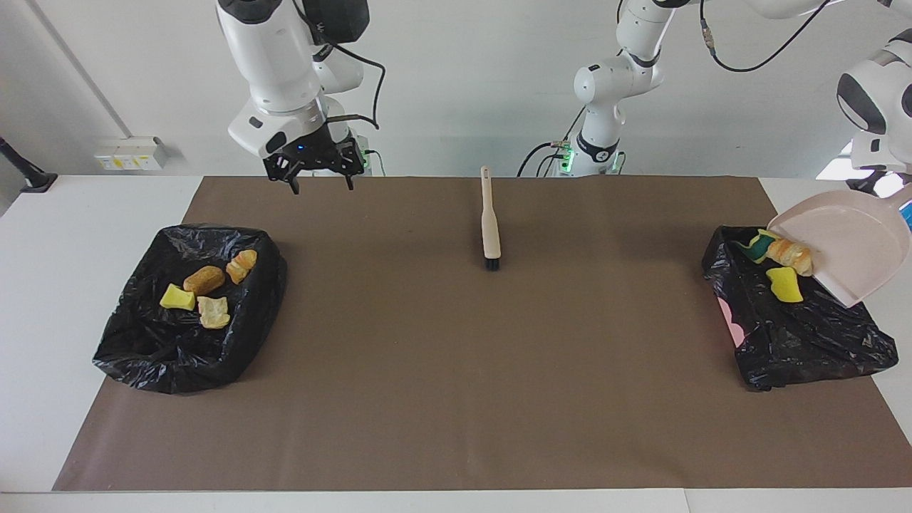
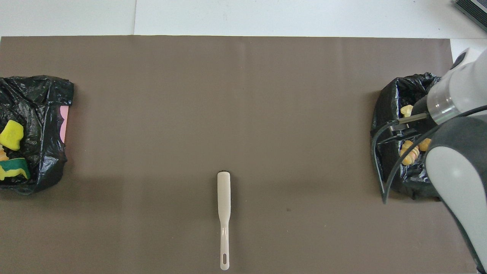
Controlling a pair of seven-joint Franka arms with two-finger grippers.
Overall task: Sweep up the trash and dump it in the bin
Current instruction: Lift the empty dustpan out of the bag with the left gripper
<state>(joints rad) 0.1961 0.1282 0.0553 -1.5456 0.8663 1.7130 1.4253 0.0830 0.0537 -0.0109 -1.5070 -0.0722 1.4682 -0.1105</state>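
Note:
My left gripper (image 1: 903, 191), at the view's edge, holds a pale pink dustpan (image 1: 848, 246) tilted over the black-bagged bin (image 1: 805, 335) at the left arm's end. At the pan's lip, on the bag, lie three pieces of trash: a green-and-yellow sponge (image 1: 757, 246), a bread chunk (image 1: 789, 254) and a yellow sponge (image 1: 784, 285). A second black-bagged bin (image 1: 164, 342) at the right arm's end holds several pieces, among them a yellow sponge (image 1: 177, 297) and a brown bread lump (image 1: 204, 279). My right gripper (image 1: 320, 174) is open and empty, raised high near the right arm's bin.
The beige-handled brush (image 1: 490, 224) lies on the brown mat (image 1: 456, 370) midway between the bins, bristles pointing away from the robots; it also shows in the overhead view (image 2: 223, 213). A pink bin wall (image 1: 728, 317) peeks out under the left arm's bag.

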